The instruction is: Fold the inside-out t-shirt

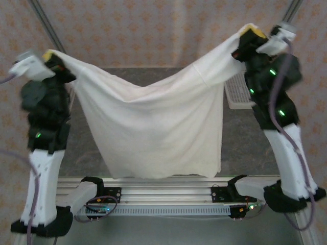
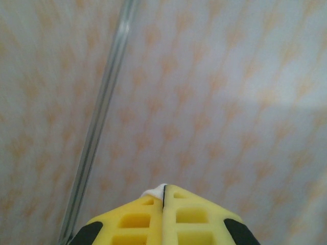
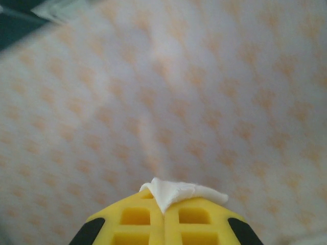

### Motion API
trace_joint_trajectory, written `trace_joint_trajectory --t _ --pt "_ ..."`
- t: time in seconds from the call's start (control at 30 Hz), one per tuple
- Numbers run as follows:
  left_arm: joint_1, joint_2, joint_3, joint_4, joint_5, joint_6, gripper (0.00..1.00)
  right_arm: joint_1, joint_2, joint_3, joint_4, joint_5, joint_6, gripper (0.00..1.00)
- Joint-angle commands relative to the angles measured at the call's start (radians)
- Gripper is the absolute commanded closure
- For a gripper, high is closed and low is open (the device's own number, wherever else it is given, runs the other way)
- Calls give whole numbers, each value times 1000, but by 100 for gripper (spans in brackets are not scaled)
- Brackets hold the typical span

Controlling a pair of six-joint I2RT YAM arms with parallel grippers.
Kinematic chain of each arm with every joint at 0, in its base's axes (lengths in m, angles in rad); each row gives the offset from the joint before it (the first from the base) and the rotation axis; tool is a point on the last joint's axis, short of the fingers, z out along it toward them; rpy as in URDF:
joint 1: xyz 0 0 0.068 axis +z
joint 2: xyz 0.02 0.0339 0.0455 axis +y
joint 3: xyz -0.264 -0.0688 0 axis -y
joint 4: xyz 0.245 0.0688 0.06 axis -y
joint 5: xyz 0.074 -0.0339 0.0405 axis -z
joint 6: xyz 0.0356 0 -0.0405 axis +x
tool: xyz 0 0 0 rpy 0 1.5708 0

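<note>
Grey mottled counter (image 1: 84,148), peach-patterned wall behind. T-shirt (image 1: 153,127), soft cream knit, hangs above the counter with its hem at the near edge and its top edge sagging in a V. Left end effector (image 1: 50,55) and right end effector (image 1: 252,32) are each pinched on an upper corner. Step: held spread. Next, probably: lay it flat without creases. Rigid mesh basket (image 1: 237,94) far right.

top: high behind the arms (image 1: 46,122), looking down | wrists: close up, facing the patterned wall (image 2: 214,102) | shared: wall, t-shirt (image 1: 153,127) corners
</note>
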Motion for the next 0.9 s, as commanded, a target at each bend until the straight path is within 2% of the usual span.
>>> trace_joint_trajectory --t 0.0,0.1,0.13,0.17,0.2,0.23,0.27,0.33,0.47,0.53,0.63,0.7,0.77,0.87 --pt "12 110 -111 121 -27 21 100 -139 108 -81 40 -117 181 100" --pt "21 240 -163 182 -11 -23 100 -163 248 -119 52 -170 207 100" --pt "26 289 -174 199 2 -44 93 -164 301 -122 44 -203 213 88" --pt "29 349 -178 213 14 -63 68 -166 352 -118 23 -233 224 68" --pt "30 390 -176 218 20 -80 43 -166 385 -113 6 -250 242 52" --pt "32 420 -171 216 28 -95 18 -165 405 -111 -9 -256 258 42" --pt "32 435 -166 215 39 -99 3 -165 407 -116 -14 -253 272 35" --pt "32 428 -151 187 75 -93 0 -166 372 -140 -11 -246 273 28" --pt "32 361 -79 -19 169 -90 0 -166 274 -159 -105 -299 249 27" --pt "31 307 -88 -96 343 -80 0 -165 207 -209 -174 -333 266 28" --pt "-4 220 -160 -173 582 -81 0 -165 76 -374 -209 -352 314 28" --pt "-88 166 -212 -226 637 -44 0 -166 -12 -493 -262 -352 325 28" --pt "-246 123 -257 -313 605 56 0 -167 -105 -618 -332 -311 365 29" --pt "-454 117 -315 -411 544 114 1 -166 -215 -785 -384 -320 412 29"
